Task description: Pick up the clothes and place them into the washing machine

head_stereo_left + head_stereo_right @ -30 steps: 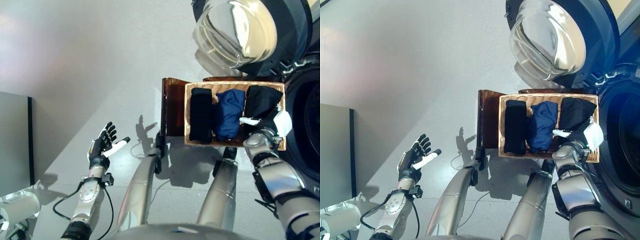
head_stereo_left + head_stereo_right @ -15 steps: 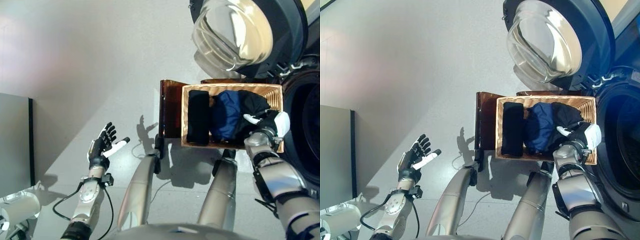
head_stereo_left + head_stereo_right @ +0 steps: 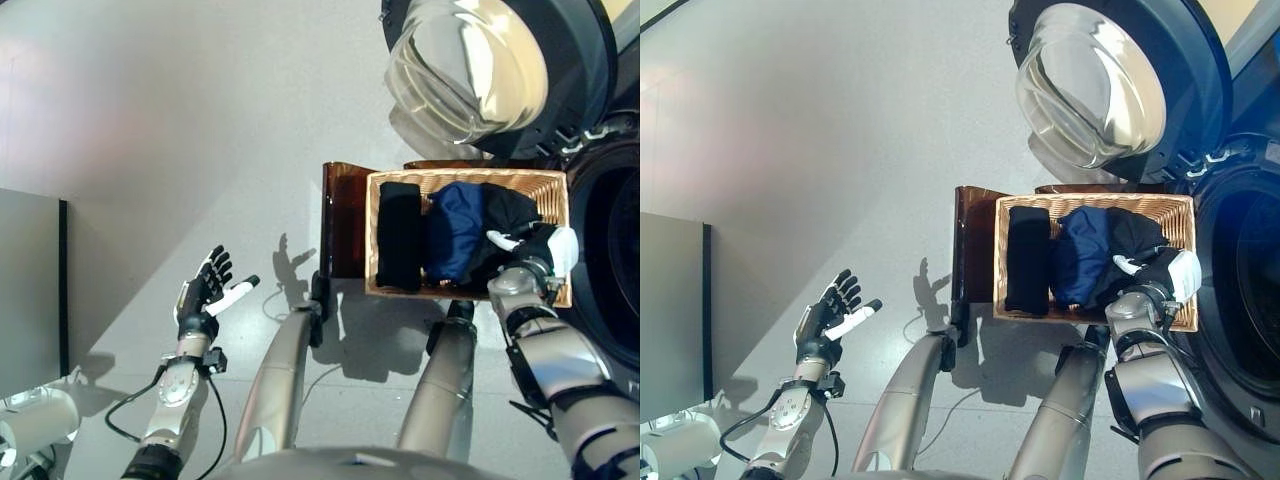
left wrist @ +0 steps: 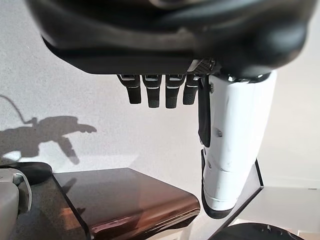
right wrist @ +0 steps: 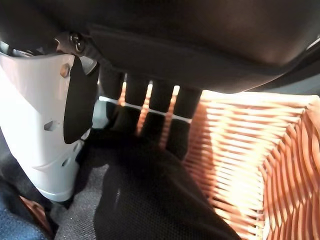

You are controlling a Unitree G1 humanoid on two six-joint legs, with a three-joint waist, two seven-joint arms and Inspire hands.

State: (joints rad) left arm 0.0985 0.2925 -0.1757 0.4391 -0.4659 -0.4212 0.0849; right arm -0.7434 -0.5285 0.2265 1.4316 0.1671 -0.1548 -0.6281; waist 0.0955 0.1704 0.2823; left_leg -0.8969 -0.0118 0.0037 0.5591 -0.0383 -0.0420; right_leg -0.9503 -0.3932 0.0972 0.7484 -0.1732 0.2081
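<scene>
A rectangular woven wicker basket [image 3: 556,190] sits on a dark brown glossy stool [image 3: 343,220] at about 3 o'clock in the head views, just beside the dark washing machine [image 3: 610,240] whose round glass door [image 3: 468,62] stands open at 1 o'clock. Three pieces of clothing lie side by side in the basket: a black rolled garment [image 3: 399,236] at its 9 o'clock end, a dark blue crumpled garment [image 3: 455,226] in the middle and a bunched black garment [image 3: 508,212] at its 3 o'clock end. The right hand [image 3: 535,250] is down in the basket with its fingers and white-covered thumb curled round the bunched black garment (the wrist view shows the cloth between them). The left hand [image 3: 205,290] hangs over the grey floor [image 3: 180,130] at 8 o'clock, fingers straight and spread, holding nothing.
</scene>
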